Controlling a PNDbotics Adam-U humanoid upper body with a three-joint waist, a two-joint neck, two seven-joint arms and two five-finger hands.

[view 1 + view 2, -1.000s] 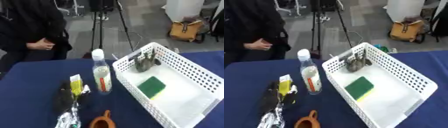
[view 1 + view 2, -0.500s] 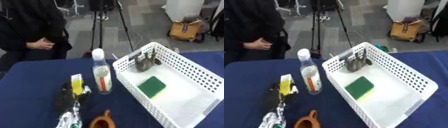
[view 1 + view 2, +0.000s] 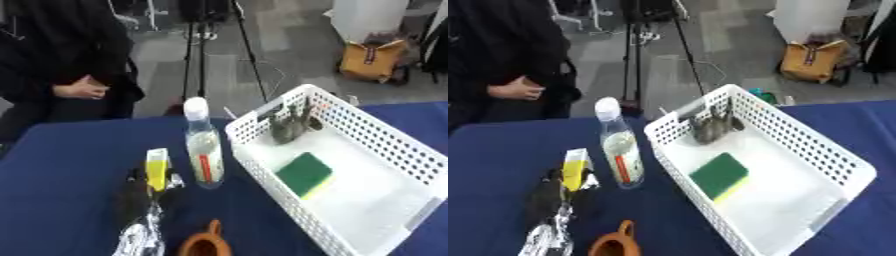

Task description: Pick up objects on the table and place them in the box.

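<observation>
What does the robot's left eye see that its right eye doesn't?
Only the left eye view: a wider stretch of blue table left of the yellow packet; there the white basket runs to the picture's right edge.
Only the right eye view: the basket's whole right corner, with table beyond it.
Both: the bottle, the green sponge in the basket, the brown jug. Both show the left robot hand.

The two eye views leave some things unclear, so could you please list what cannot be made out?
- Right hand: in neither view.
- Brown jug: cut off by the bottom edge in both views.
- Silvery part of the left hand: runs off the bottom edge; blurred.
- Grey object in the white basket's far corner: too blurred to identify.
- Bottle label: unreadable.
- Dark part of the left hand beside the yellow pack: shape indistinct.
</observation>
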